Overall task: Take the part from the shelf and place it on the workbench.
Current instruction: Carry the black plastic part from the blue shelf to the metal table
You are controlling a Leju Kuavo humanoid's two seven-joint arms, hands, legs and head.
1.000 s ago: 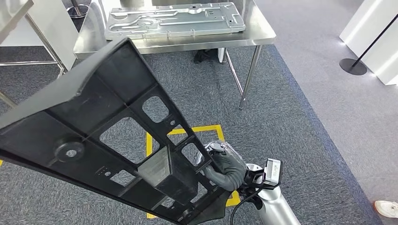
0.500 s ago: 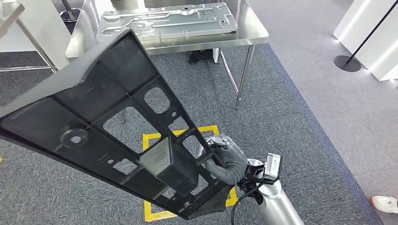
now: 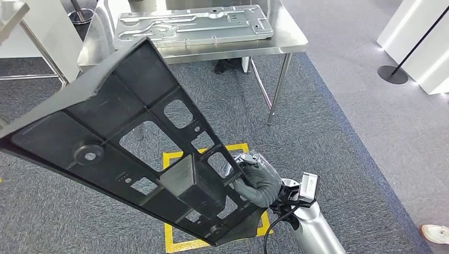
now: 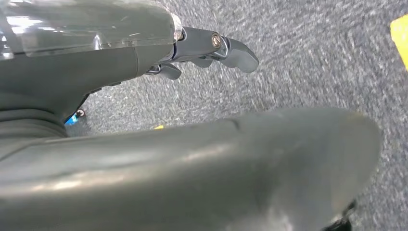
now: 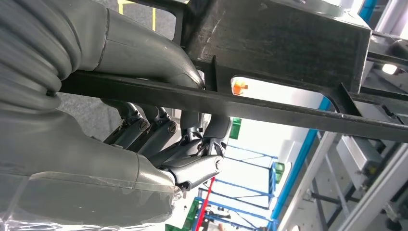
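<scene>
Since earlier the workbench (image 3: 296, 39) shifted slightly right; right hand (image 3: 258, 182) grips the part (image 3: 132, 153), left hand (image 4: 144, 159) unclear.

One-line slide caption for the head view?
Right robot hand grips a large black ribbed plastic panel above grey carpet, facing a steel workbench bearing a stamped silver metal plate.

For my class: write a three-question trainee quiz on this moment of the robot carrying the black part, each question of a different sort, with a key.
1. True or false: the black part already lies on the workbench.
2. Which hand grips the part's near edge in the head view? A) right hand B) a person's hand
3. Fill in: the silver metal panel lies on the ____.

Key: 1 false, the part is held above the grey carpet; 2 A; 3 workbench.
</scene>
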